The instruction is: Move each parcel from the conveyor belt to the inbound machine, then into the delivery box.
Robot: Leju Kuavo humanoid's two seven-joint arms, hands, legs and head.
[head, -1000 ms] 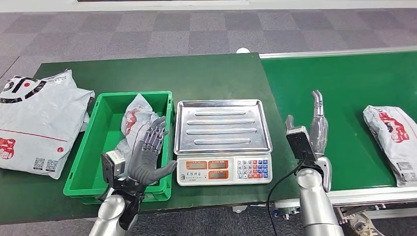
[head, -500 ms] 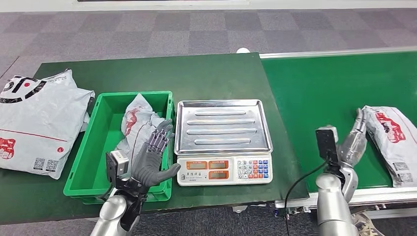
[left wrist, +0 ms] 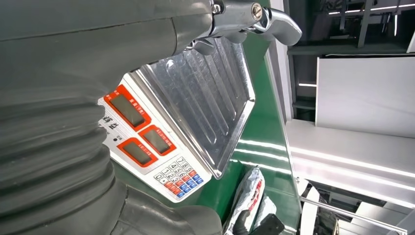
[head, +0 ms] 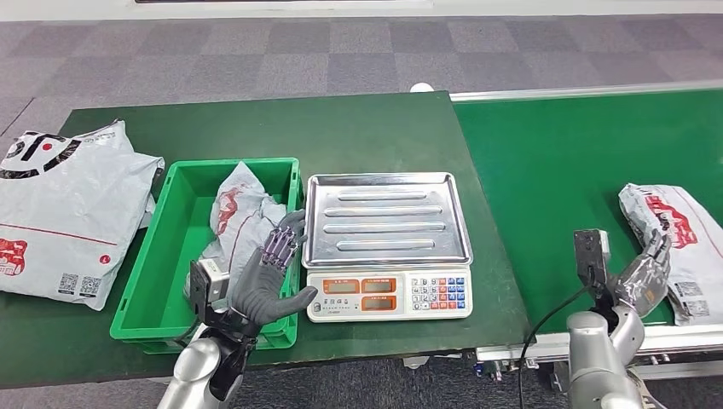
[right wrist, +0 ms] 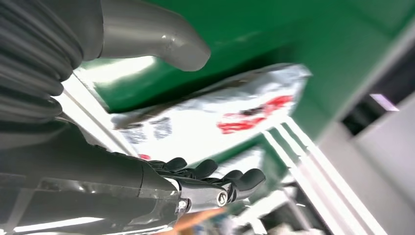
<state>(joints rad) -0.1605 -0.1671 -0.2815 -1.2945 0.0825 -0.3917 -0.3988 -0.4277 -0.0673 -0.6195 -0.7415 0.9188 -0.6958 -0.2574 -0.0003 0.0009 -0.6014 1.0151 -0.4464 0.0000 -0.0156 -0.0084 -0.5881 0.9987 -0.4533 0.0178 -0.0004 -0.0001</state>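
Observation:
A grey-white parcel with red print (head: 678,243) lies on the green conveyor belt (head: 563,162) at the far right. My right hand (head: 641,277) is open at the parcel's near left edge, with its fingers spread and holding nothing. In the right wrist view the parcel (right wrist: 215,112) lies beyond the thumb (right wrist: 161,39) and the dark fingers (right wrist: 210,171). The scale's steel tray (head: 386,217) is bare. My left hand (head: 264,277) hovers open over the right front corner of the green box (head: 158,256). A crumpled parcel (head: 239,213) lies in that box.
A large grey-white bag (head: 60,213) lies on the dark green table (head: 358,128) left of the box. The scale's display and keypad (head: 388,294) face me. A black cable (head: 541,328) hangs from my right wrist near the belt's front edge.
My right hand has swung right along the belt's front to the parcel and lowered. The parcel has drifted slightly left. My left hand has edged a little toward the scale.

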